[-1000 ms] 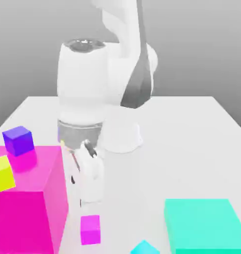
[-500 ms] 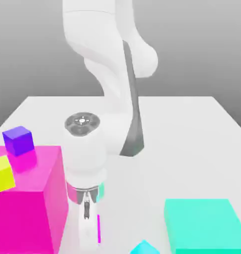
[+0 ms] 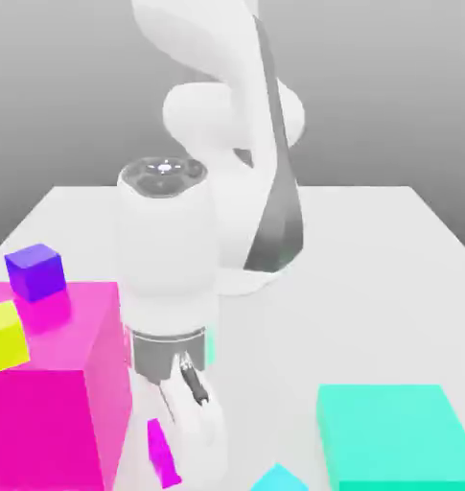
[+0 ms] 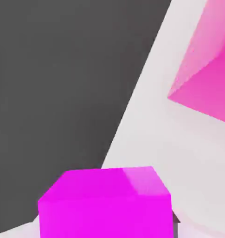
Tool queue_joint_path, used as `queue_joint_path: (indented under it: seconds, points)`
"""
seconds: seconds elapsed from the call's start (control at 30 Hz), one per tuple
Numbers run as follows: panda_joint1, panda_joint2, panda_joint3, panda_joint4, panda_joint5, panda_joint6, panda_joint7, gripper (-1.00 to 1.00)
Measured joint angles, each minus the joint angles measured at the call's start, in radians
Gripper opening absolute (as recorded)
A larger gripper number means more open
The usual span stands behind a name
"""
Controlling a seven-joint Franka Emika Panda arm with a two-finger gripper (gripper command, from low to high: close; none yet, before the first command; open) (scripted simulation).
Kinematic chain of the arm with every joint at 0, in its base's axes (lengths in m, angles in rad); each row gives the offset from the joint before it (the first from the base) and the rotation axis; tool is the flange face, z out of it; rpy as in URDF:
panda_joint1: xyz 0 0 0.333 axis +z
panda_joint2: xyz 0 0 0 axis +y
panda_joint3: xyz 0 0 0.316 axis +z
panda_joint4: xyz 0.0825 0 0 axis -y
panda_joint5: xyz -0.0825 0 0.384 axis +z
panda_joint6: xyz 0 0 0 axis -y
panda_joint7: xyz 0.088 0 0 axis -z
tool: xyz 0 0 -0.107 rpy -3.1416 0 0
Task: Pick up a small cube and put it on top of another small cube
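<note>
In the exterior view, the white Panda arm (image 3: 226,144) bends down from the upper centre of the frame, its thick wrist section filling the middle and its hand reaching to the lower centre. The gripper (image 3: 183,451) points down near the bottom edge, just right of the big magenta block (image 3: 49,384) that occupies the lower left. The small magenta-pink cube (image 3: 160,453) shows as a thin sliver at the gripper's lower left side, pressed against the white hand and tilted, mostly hidden behind it. The fingers are closed narrow on this cube; it sits clamped between them.

In the hand view, the same small cube (image 4: 107,204) fills the lower centre of the picture, close up to the camera, its top face and front face both visible. Behind it lie the white tabletop (image 4: 146,135) running diagonally, dark ground in the upper left, and a corner of the big magenta block (image 4: 207,79) in the upper right.

Elsewhere in the exterior view, a small purple cube (image 3: 34,271) sits at the left, on the far back corner of the big magenta block or just behind it; I cannot tell which. A yellow-green cube (image 3: 4,336) rests on the block's top at the left edge. A large teal block (image 3: 399,436) lies at the lower right on the table (image 3: 370,249), and a small cyan cube's corner (image 3: 279,479) peeks in at the bottom edge, right of the gripper.
</note>
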State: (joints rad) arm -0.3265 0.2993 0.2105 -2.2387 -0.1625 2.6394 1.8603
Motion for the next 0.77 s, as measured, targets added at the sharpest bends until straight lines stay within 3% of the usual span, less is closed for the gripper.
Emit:
queue_joint_path:
  seconds: [0.2,0.5,0.63,0.67,0.77]
  points:
    - [-0.047,-0.052,-0.024,0.146,0.001,-0.203,-0.101,-1.0]
    - [-0.186,-0.274,-0.113,0.231,0.138,-0.587,-0.159,-1.0]
    - [-0.255,-0.263,-0.095,0.137,0.159,-0.499,-0.139,-1.0]
    - [-0.237,-0.254,-0.087,0.121,0.159,-0.475,-0.137,1.0]
    - [-0.229,-0.254,-0.087,0.121,0.159,-0.474,-0.137,1.0]
